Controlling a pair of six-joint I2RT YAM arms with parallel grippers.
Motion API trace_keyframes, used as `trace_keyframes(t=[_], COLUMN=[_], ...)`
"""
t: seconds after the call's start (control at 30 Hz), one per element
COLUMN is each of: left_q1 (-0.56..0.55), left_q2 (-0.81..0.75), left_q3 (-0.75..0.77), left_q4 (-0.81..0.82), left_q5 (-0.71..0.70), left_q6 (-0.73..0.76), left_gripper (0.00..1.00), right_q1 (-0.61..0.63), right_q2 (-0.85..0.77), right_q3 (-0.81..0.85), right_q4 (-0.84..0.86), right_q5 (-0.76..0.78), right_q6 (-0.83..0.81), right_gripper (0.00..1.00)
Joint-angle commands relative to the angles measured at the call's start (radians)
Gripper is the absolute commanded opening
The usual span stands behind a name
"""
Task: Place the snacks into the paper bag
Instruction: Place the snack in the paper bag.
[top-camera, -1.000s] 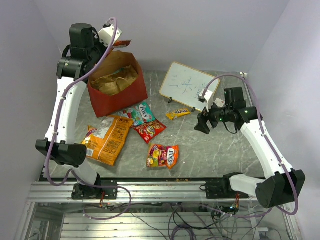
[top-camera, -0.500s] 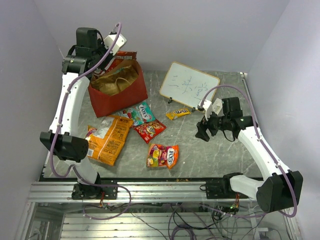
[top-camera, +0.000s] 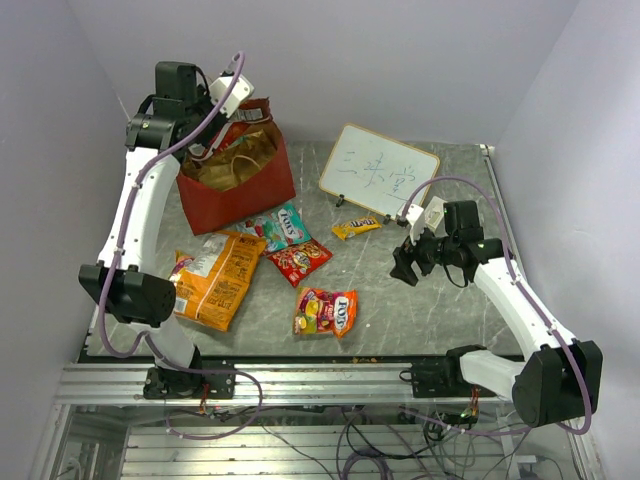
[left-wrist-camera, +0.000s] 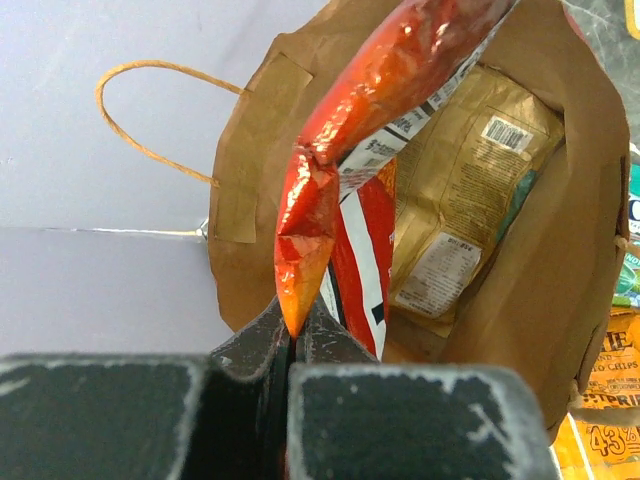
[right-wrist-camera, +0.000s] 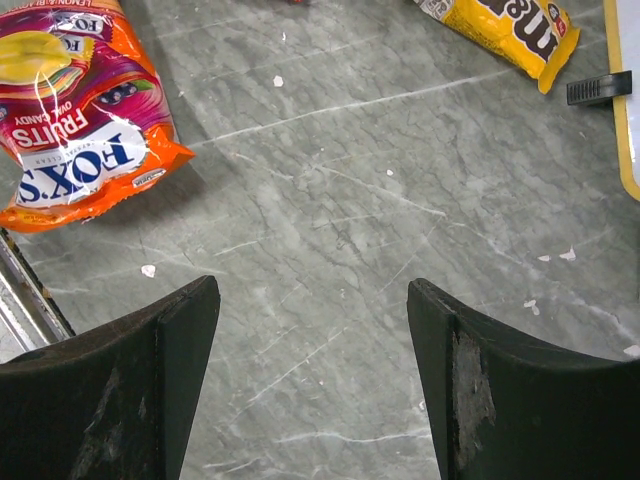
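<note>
My left gripper (top-camera: 232, 118) is shut on the corner of a dark red Doritos bag (top-camera: 252, 112) and holds it over the open mouth of the red paper bag (top-camera: 240, 195). In the left wrist view the gripper (left-wrist-camera: 296, 328) pinches the Doritos bag (left-wrist-camera: 375, 90), which hangs into the paper bag (left-wrist-camera: 250, 200) beside a tan chip bag (left-wrist-camera: 460, 190). On the table lie an orange chip bag (top-camera: 212, 278), a teal pack (top-camera: 278, 226), a red pack (top-camera: 300, 258), a Fox's pack (top-camera: 326, 311) and a yellow pack (top-camera: 355, 228). My right gripper (top-camera: 402, 265) is open and empty over bare table.
A whiteboard (top-camera: 378, 170) with writing leans at the back right. In the right wrist view the Fox's pack (right-wrist-camera: 80, 130) lies at the upper left, the yellow pack (right-wrist-camera: 500, 30) at the top right, and the gripper (right-wrist-camera: 312, 300) hangs between them.
My left gripper has lowered the Doritos bag further into the paper bag's mouth. My right gripper has moved slightly nearer and lower.
</note>
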Motion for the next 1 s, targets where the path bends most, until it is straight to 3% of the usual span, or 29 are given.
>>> trace_keyframes(t=[0.0,0.3,0.97], left_q1=[0.006,0.009,0.01], left_q2=[-0.072,-0.126,-0.149], left_q3=[-0.02,-0.082,-0.17], left_q4=[0.09,0.169,0.098], left_q5=[0.007,-0.027,-0.057], left_q6=[-0.022,-0.048,0.015], left_gripper=[0.07,0.07,0.07], right_q1=[-0.009,-0.012,-0.012], right_q2=[-0.014,-0.007,-0.004], right_q3=[-0.011,-0.014,-0.021], right_q4=[0.035,0.03,0.032], right_q5=[-0.001,-0.004,-0.002], right_q6=[0.007,0.006,0.004], right_gripper=[0.76,0.76,0.76])
